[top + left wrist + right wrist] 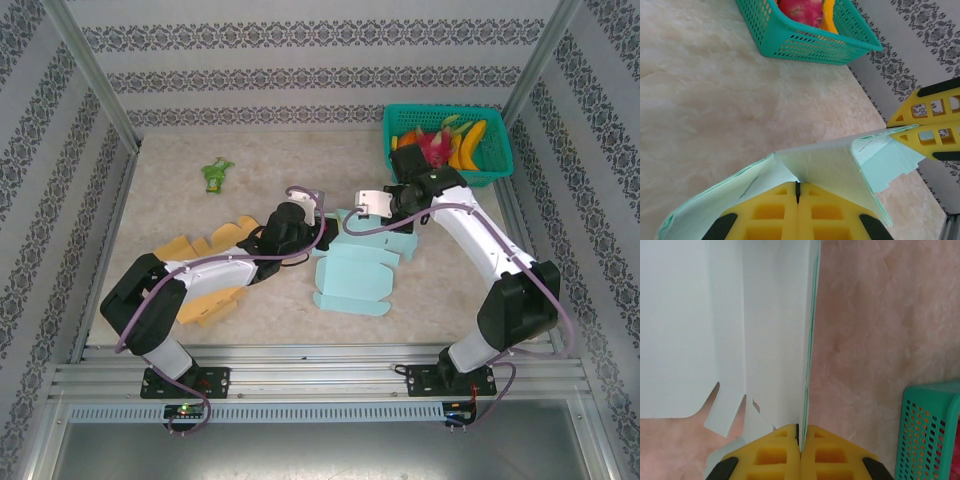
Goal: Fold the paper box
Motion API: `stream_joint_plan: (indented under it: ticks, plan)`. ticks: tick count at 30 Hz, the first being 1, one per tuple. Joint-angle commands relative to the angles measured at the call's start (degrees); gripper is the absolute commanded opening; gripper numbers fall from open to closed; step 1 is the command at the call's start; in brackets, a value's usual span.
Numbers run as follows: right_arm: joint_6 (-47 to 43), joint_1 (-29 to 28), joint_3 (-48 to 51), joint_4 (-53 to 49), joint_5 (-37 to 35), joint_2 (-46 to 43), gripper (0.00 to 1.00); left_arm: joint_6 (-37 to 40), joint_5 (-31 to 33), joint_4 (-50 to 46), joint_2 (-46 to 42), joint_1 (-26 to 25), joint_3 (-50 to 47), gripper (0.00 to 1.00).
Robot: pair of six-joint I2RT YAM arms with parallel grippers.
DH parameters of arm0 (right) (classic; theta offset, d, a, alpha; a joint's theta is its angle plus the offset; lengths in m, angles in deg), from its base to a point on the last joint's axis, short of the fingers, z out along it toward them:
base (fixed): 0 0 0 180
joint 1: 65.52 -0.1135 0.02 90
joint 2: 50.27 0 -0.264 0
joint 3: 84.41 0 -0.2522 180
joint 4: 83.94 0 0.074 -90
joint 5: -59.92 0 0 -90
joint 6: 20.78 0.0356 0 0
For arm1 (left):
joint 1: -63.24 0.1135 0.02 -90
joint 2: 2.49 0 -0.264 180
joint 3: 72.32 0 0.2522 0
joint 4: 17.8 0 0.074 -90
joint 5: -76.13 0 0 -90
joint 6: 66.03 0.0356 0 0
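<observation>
The pale teal paper box [352, 272] lies partly unfolded mid-table, with its far flaps lifted. My left gripper [322, 233] is shut on a raised, creased flap; in the left wrist view its yellow fingertips [798, 186] pinch the fold of the paper box [825, 165]. My right gripper [368, 207] is shut on the far edge of the same sheet. In the right wrist view the thin edge of the paper box [765, 340] runs straight between the closed tips [801, 432]. The right gripper's fingers [930, 107] also show holding the flap's corner.
A green basket [500, 150] of fruit stands at the back right, also seen from both wrists [810, 42] [927, 435]. Flat orange cardboard pieces [205, 245] [212, 305] lie by the left arm. A small green toy [215, 173] sits at the back left.
</observation>
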Motion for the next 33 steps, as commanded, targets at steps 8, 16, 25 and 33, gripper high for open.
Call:
stream_joint_plan:
  ticks: [8, 16, 25, 33]
  plan:
    - [0.22, -0.11, 3.32, 5.38, -2.77, -3.14, 0.0, -3.79, 0.18, 2.1, -2.13, 6.21, -9.82, 0.03]
    - [0.56, -0.05, 4.71, 7.61, -3.05, -4.11, 0.0, -4.26, -2.9, 3.23, 2.82, 7.16, -10.04, 0.03]
    - [0.69, -0.14, 5.08, 7.53, -0.59, -4.67, 0.0, -6.96, -5.0, 6.66, 6.81, 6.99, -6.9, 0.03]
    - [2.28, -0.66, 6.38, 10.35, -1.71, -3.83, 0.0, -6.86, -4.93, 8.11, 7.05, 3.01, -4.09, 0.03]
